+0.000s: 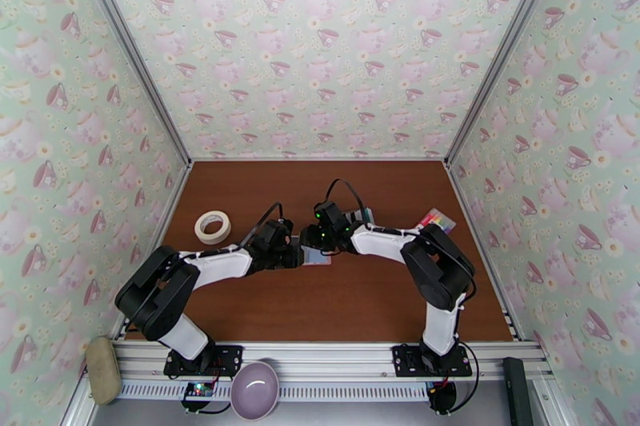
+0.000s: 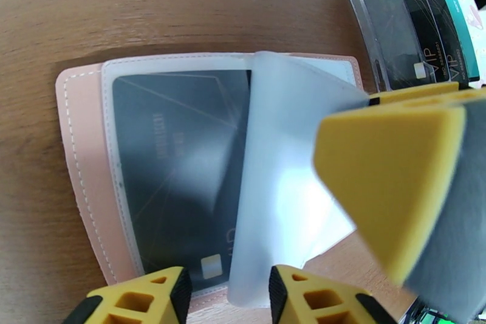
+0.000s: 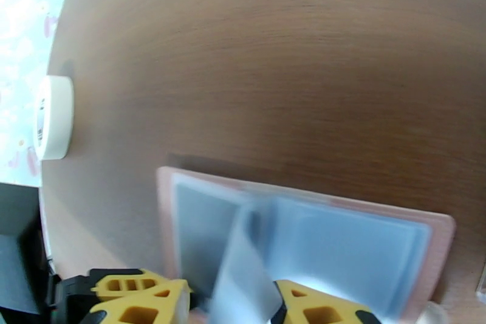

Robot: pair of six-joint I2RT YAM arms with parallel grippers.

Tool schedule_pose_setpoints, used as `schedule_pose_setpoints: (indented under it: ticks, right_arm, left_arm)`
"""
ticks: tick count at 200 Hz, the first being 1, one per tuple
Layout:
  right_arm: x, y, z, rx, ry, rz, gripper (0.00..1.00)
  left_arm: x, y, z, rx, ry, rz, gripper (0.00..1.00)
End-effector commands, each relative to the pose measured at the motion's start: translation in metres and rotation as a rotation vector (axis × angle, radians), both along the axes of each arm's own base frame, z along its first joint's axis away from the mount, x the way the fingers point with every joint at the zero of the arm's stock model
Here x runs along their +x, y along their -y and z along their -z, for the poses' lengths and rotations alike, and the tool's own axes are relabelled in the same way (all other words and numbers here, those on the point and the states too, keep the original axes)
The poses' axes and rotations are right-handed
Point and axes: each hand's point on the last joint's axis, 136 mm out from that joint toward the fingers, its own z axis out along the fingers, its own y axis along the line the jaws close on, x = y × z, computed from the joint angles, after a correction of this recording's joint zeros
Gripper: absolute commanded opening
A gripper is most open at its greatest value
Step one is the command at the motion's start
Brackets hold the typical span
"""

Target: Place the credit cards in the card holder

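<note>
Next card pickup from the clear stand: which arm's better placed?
Right, likely. The remaining credit cards stand on the right arm's side of the card holder, near the right pincer; the left pincer straddles a raised sleeve.

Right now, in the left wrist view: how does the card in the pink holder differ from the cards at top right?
The sleeved card lies flat under a frosted pocket of the card holder; the cased cards sit fanned in a clear case beside it. The sleeved card is single; the cased cards are several, one teal. Both show dark faces and a pale chip.
</note>
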Motion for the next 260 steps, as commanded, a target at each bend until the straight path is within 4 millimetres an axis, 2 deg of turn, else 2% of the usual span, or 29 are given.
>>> schedule_pose_setpoints:
  ticks: [1, 71, 150, 230, 260]
  right_arm:
    - [0.005, -0.015, -0.018, 0.054, 0.024, -0.011, 0.41]
    - [0.003, -0.026, -0.030, 0.105, 0.023, -0.020, 0.40]
    - [0.001, -0.042, -0.031, 0.163, -0.003, -0.038, 0.40]
    - [-0.003, -0.053, -0.015, 0.183, -0.047, -0.051, 0.40]
    - [-0.005, -0.057, -0.006, 0.193, -0.072, -0.055, 0.40]
  left_arm:
    - [-0.016, -0.024, 0.026, 0.122, -0.097, -0.026, 0.45]
    - [0.004, -0.009, -0.017, 0.074, -0.025, -0.015, 0.55]
    - [0.009, -0.008, -0.044, 0.045, 0.033, -0.020, 0.56]
    - [0.009, -0.025, -0.055, 0.042, 0.092, -0.076, 0.55]
    - [0.007, -0.021, -0.052, 0.020, 0.085, -0.060, 0.45]
